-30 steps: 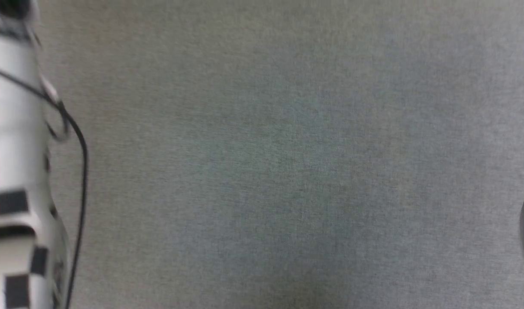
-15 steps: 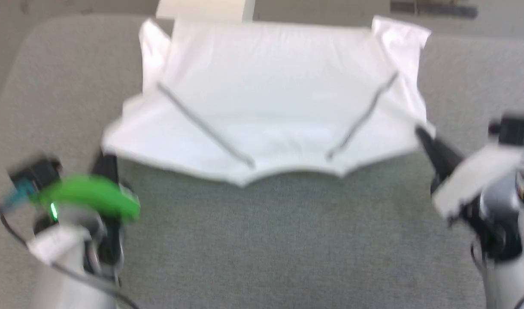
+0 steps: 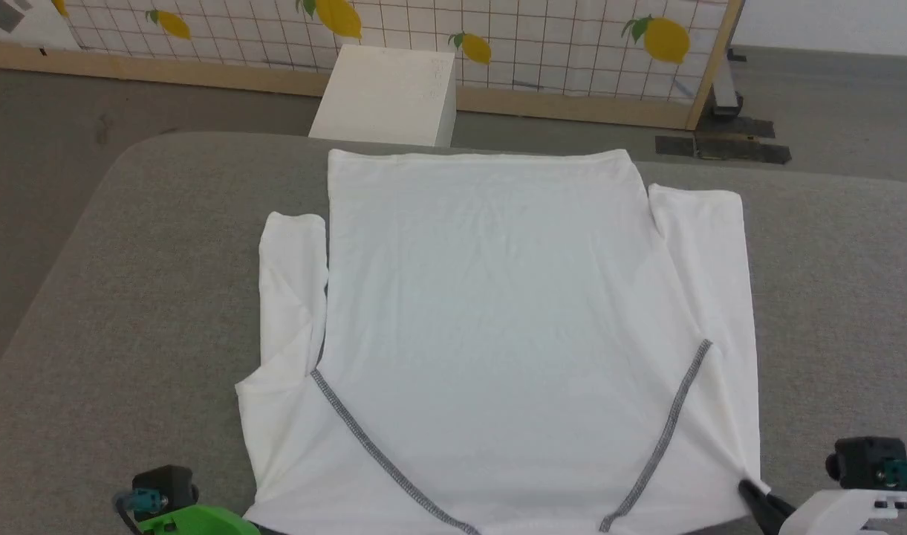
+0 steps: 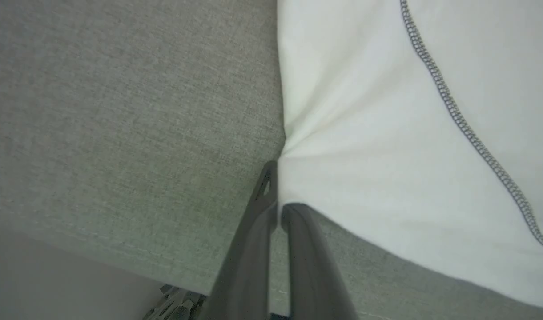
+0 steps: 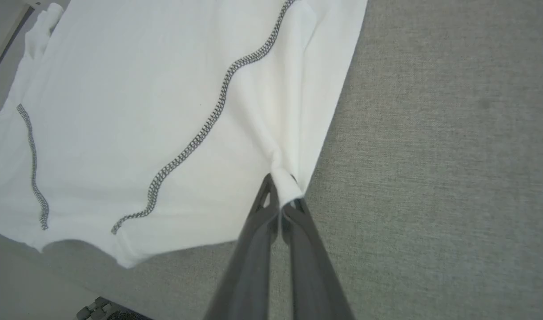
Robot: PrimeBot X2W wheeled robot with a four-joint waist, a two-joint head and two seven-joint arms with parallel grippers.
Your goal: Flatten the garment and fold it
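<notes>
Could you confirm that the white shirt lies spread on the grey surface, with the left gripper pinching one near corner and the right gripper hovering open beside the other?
Not quite: the right gripper is shut on the other corner of the shirt, as the right wrist view shows. The left gripper pinches its corner, and the shirt lies spread on the grey surface.

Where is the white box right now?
In the head view the box stands at top, left of centre, just beyond the far edge of the table. It is behind the shirt and in front of the lemon screen.
</notes>
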